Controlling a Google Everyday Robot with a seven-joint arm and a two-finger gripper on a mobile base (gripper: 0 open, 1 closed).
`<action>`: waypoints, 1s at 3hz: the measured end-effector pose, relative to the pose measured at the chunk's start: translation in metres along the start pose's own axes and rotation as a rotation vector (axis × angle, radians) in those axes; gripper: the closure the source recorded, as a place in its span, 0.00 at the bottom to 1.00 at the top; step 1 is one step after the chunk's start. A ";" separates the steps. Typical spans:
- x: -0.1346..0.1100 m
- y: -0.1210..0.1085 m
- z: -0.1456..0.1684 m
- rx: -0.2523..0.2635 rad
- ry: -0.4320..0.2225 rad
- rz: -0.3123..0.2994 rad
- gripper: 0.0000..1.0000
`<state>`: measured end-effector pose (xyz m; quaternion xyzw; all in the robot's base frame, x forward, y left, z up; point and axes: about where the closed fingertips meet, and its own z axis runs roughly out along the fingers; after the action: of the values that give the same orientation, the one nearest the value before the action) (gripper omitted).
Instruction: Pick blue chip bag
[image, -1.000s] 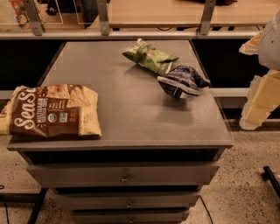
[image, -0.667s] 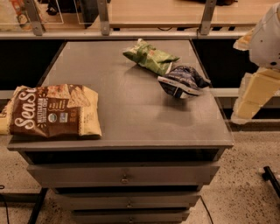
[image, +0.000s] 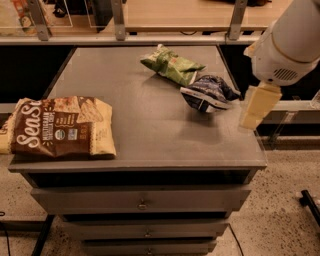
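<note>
The blue chip bag (image: 207, 93) is a small dark navy glossy bag with a white band. It lies crumpled on the grey tabletop (image: 150, 132), near the right edge. My gripper (image: 257, 106) hangs from the white arm at the right of the camera view. It is just right of the blue bag, over the table's right edge, apart from the bag and holding nothing.
A small green bag (image: 172, 65) lies just behind and left of the blue bag, nearly touching it. A large brown-and-cream chip bag (image: 60, 126) lies at the front left. Drawers (image: 142, 202) are below the top. A rail with posts (image: 150, 39) runs behind the table.
My arm has come in from the right edge of view toward the table's right side and now looms larger. The three bags have not moved.
</note>
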<state>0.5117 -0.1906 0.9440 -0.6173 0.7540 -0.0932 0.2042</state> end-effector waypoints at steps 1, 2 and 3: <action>-0.006 -0.012 0.038 0.031 -0.009 -0.008 0.00; -0.013 -0.029 0.078 0.057 -0.018 -0.008 0.00; -0.022 -0.039 0.104 0.062 -0.045 0.016 0.00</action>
<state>0.5942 -0.1667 0.8698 -0.6067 0.7509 -0.1009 0.2406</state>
